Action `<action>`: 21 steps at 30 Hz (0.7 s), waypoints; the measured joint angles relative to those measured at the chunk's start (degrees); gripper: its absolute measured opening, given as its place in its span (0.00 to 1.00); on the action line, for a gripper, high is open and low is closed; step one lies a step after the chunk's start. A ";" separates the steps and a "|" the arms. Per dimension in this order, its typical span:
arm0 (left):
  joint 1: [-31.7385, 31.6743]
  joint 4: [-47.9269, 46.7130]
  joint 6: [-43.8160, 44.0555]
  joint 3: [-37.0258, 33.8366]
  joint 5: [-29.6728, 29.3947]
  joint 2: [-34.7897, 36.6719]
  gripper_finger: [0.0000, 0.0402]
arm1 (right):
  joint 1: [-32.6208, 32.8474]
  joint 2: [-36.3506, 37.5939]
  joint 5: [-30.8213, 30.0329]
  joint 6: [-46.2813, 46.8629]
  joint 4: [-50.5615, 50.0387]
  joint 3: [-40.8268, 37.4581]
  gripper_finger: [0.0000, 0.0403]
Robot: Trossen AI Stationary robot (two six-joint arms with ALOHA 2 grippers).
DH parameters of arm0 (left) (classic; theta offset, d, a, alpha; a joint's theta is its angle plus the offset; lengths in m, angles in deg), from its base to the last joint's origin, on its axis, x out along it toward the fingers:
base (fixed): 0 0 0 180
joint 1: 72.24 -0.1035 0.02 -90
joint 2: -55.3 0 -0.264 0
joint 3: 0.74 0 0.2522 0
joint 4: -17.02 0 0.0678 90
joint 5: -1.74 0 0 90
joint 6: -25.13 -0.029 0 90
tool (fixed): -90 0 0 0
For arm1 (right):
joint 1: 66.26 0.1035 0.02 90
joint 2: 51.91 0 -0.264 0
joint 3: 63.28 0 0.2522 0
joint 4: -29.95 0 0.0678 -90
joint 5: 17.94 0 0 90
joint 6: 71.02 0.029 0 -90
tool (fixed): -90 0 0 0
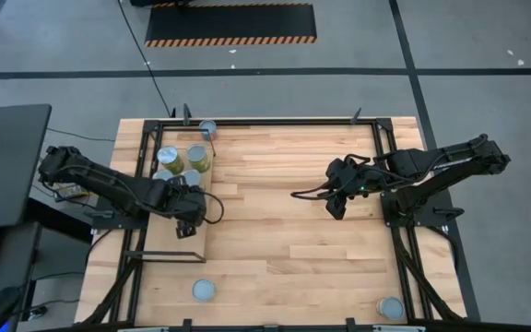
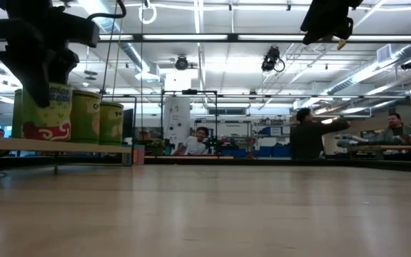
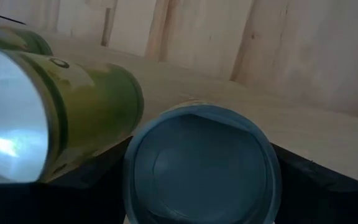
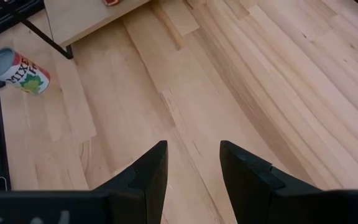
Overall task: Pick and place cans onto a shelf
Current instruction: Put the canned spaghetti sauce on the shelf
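Note:
The shelf (image 1: 169, 242) is a pale board in a black frame at the table's left. Several cans with green sides stand on its far part (image 1: 196, 155) (image 2: 84, 114). My left gripper (image 1: 187, 205) is over the shelf, shut on one more can (image 3: 201, 165) (image 2: 45, 111) with a grey-blue top, next to a neighbouring can (image 3: 17, 118). My right gripper (image 1: 336, 205) (image 4: 193, 162) hangs open above the bare table right of centre, with nothing between its fingers. My left gripper pinches the can between its two fingers (image 3: 98, 186), one on each side of the wall just below the top rim (image 3: 132, 180). The fingers come from above, pointing steeply down. The can stands upright with its base at the shelf board (image 2: 56, 145); no gap shows.
Loose cans stand on the table: one at the far edge (image 1: 207, 127), one near the front edge (image 1: 204, 290) (image 4: 18, 70), one at the front right (image 1: 391, 307). Black frame rails run along the table's sides. People sit in the room beyond.

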 joint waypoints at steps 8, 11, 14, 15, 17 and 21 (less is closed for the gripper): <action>-2.48 -0.01 0.35 0.00 0.12 0.01 0.77 | 0.00 0.00 0.00 0.00 0.05 0.00 0.38; -3.43 0.00 0.35 0.00 0.40 0.01 0.78 | 0.00 0.00 0.00 0.00 0.10 0.00 0.38; -3.95 -0.02 0.35 0.00 0.42 0.03 0.78 | 0.00 0.00 0.00 0.00 0.12 0.00 0.38; -3.95 -0.01 0.33 0.00 0.43 0.05 0.78 | 0.00 0.00 0.00 0.02 0.12 0.00 0.38; -3.95 0.11 0.33 0.00 0.66 0.11 0.78 | 0.00 0.00 0.00 0.00 0.12 0.00 0.38; -3.95 0.35 0.33 0.00 0.85 0.12 0.78 | 0.00 0.00 0.00 0.00 0.13 0.00 0.38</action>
